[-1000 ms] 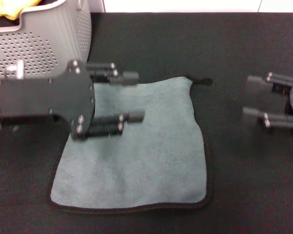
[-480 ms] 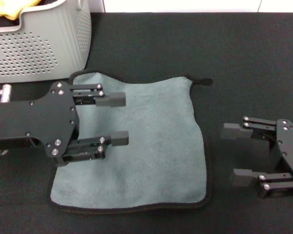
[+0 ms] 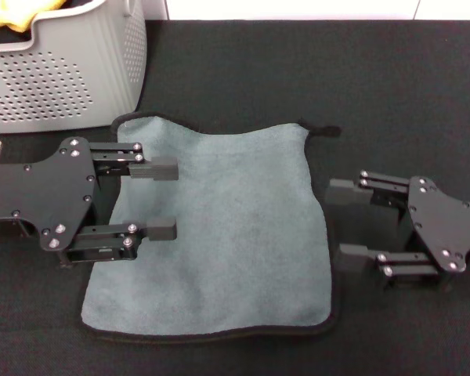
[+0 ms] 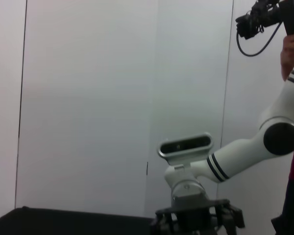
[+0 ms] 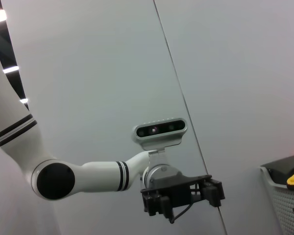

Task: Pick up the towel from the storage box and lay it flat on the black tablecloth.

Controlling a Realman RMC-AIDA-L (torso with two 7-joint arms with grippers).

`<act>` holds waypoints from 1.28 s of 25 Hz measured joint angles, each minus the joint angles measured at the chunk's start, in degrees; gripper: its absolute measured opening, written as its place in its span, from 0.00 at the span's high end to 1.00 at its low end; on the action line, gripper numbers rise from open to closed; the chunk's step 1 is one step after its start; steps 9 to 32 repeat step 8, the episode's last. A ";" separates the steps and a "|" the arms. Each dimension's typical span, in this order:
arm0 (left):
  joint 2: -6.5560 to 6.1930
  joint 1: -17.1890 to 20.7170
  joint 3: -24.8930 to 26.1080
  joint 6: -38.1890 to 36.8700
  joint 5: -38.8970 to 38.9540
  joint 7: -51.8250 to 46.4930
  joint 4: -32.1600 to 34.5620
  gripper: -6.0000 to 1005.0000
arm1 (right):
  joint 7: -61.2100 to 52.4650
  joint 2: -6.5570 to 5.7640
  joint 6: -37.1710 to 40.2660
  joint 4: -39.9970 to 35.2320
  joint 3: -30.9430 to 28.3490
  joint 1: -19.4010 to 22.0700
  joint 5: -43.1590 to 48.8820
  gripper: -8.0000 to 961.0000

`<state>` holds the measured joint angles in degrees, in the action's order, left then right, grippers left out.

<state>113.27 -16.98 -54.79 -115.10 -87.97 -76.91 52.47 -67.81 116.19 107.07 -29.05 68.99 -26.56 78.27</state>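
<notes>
The left gripper point(image 3: 163, 199) hangs with its two fingers spread apart and nothing between them, over the left part of the towel point(image 3: 227, 235), while the right gripper point(image 3: 346, 223) sits just off the towel's right edge, its fingers also parted and holding nothing. The towel lies spread flat, grey face up, on the black tablecloth point(image 3: 313, 70), its thin black edging showing around it. The storage box point(image 3: 70, 70) stands beyond the towel's far left corner, with a bunched yellow cloth point(image 3: 16, 16) inside it.
</notes>
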 joint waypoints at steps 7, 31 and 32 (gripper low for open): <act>-0.09 0.21 0.56 0.16 -1.04 2.76 -0.73 0.42 | 0.05 -0.01 -1.54 0.17 1.48 -0.28 -2.82 0.19; -0.08 -0.11 0.94 0.16 -1.09 2.86 -1.30 0.42 | 0.10 -0.01 -1.63 0.17 1.67 -0.28 -2.78 0.19; -0.08 -0.11 0.94 0.16 -1.09 2.86 -1.30 0.42 | 0.10 -0.01 -1.63 0.17 1.67 -0.28 -2.78 0.19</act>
